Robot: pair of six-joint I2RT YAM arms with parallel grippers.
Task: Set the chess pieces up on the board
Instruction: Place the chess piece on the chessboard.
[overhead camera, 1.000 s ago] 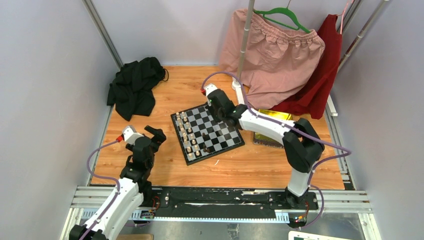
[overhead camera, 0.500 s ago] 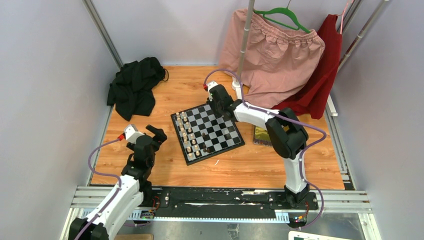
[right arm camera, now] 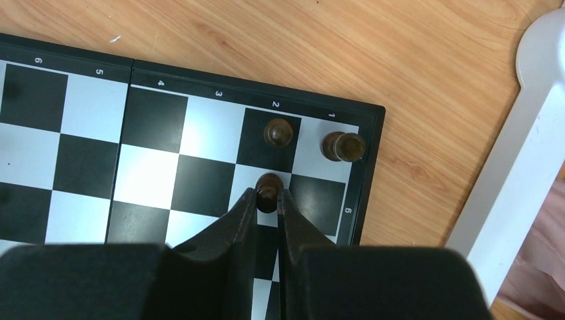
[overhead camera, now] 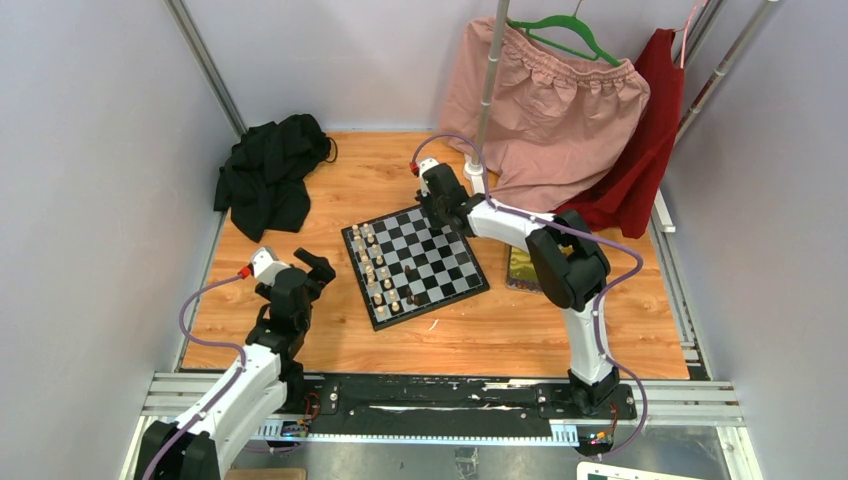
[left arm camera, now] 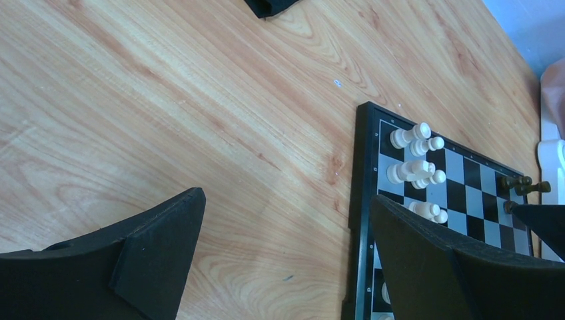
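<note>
Between the black fingers of the right hand point(right arm camera: 268, 197), which stand almost together, a dark brown chessman point(right arm camera: 268, 181) is clamped just below its round head, with only its top showing past the fingertips. Whether its foot rests on the board point(right arm camera: 150, 177) or hangs a little above it, I cannot tell from the wrist view. It sits over the far right corner of the board, near the edge squares. Just beside it, two other dark pieces point(right arm camera: 278, 133) stand upright on the corner squares, apart from the fingers. Beyond the black border comes the wooden surface point(right arm camera: 413, 60) and then a white post foot point(right arm camera: 533, 133). I judge this piece to be very light, hard and smooth, with a small base. It needs little force, but it can easily turn between the pads or slip out if the grip is on the round head; the narrow waist under the head looks like the better place to hold. When it is set down it may tip over or knock the neighbours, since they stand so close. On the other side, the left hand point(left arm camera: 286, 203) hangs over bare wood just beside the board's left edge, with its fingers wide apart and nothing between them. The cream-white chessmen point(left arm camera: 416, 170) stand in rows along that edge.
</note>
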